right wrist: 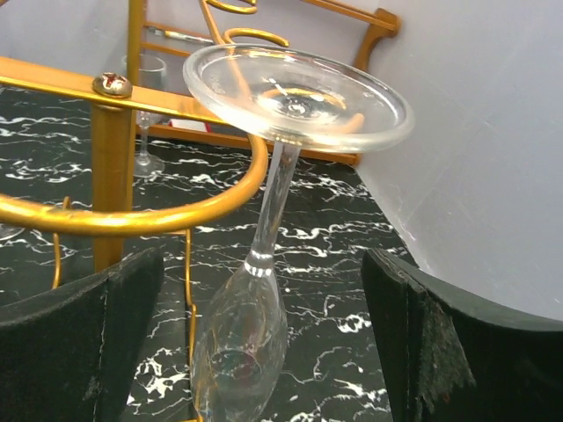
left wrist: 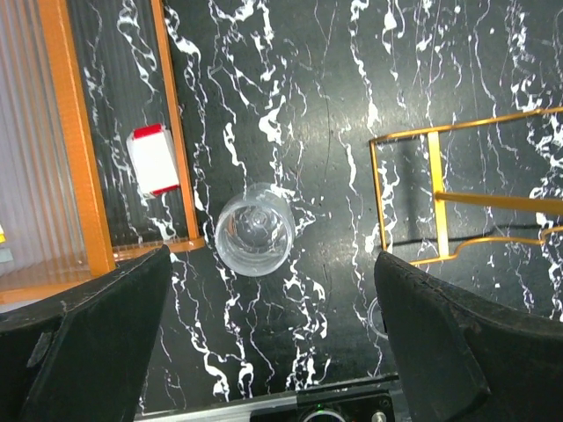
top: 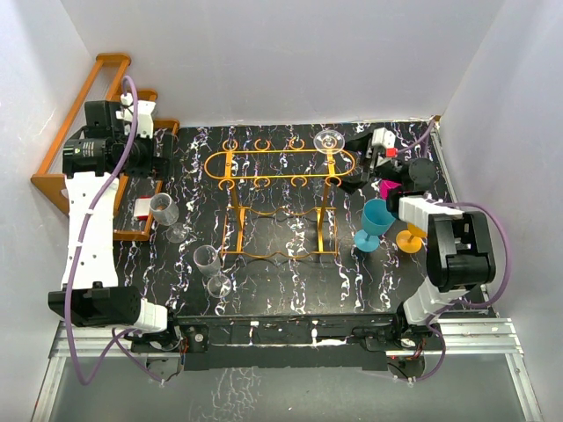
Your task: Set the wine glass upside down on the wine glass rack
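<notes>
A clear wine glass (top: 328,139) hangs upside down in the far right loop of the thin gold wire rack (top: 264,163). In the right wrist view its foot rests on the wire loop (right wrist: 132,214) and its stem (right wrist: 271,211) and bowl hang below. My right gripper (top: 354,167) is open just to the right of the hanging bowl, its fingers (right wrist: 79,343) well apart from the glass and touching nothing. My left gripper (top: 148,163) is open at the table's left, high over an upright clear glass (left wrist: 255,235), with nothing between its fingers (left wrist: 440,343).
Two clear glasses (top: 164,209) (top: 208,261) stand left of the wire rack. A blue glass (top: 376,220), an orange glass (top: 411,237) and a pink item (top: 387,186) crowd the right side. An orange wooden rack (top: 79,132) with a red-and-white block (left wrist: 151,159) lines the left wall.
</notes>
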Robot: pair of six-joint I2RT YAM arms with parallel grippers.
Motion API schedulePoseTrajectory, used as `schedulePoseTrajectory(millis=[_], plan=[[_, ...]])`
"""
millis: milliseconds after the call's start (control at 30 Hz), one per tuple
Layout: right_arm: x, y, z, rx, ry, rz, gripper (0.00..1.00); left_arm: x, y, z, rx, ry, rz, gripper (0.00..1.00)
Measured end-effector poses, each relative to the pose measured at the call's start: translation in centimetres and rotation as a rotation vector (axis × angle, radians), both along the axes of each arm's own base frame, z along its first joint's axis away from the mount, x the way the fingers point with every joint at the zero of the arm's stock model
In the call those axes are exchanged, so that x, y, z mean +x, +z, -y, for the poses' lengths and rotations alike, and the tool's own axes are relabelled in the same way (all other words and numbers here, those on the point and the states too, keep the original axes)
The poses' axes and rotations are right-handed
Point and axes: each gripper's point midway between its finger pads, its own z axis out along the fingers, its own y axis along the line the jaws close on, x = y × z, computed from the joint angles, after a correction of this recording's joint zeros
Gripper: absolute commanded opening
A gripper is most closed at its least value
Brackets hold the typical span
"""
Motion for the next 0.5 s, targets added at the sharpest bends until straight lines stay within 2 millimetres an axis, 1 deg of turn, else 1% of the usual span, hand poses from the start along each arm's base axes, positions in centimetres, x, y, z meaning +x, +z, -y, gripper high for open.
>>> schedulePoseTrajectory(millis=[100,200,367,500], plan=[[0.2,0.4,1.0,0.012,-0.05,0.011,0.99,-0.6,-1.1,-0.1,0.008,-0.01,-0.042,0.97],[0.7,1.3,3.0,0.029,-0.135,0.029,0.99,-1.3,-2.1,-0.2,0.022,-0.016,-0.088,0.97],[2.2,3.2,7.1,0.061,-0.355,0.037,0.99,-2.1,-2.5,-0.8,0.055,-0.009,-0.119,0.97],[3.9,3.8,9.7,0.065,-0.581,-0.017,0.99,-2.5,-2.7,-0.8,0.06,-0.014,-0.139,0.97]])
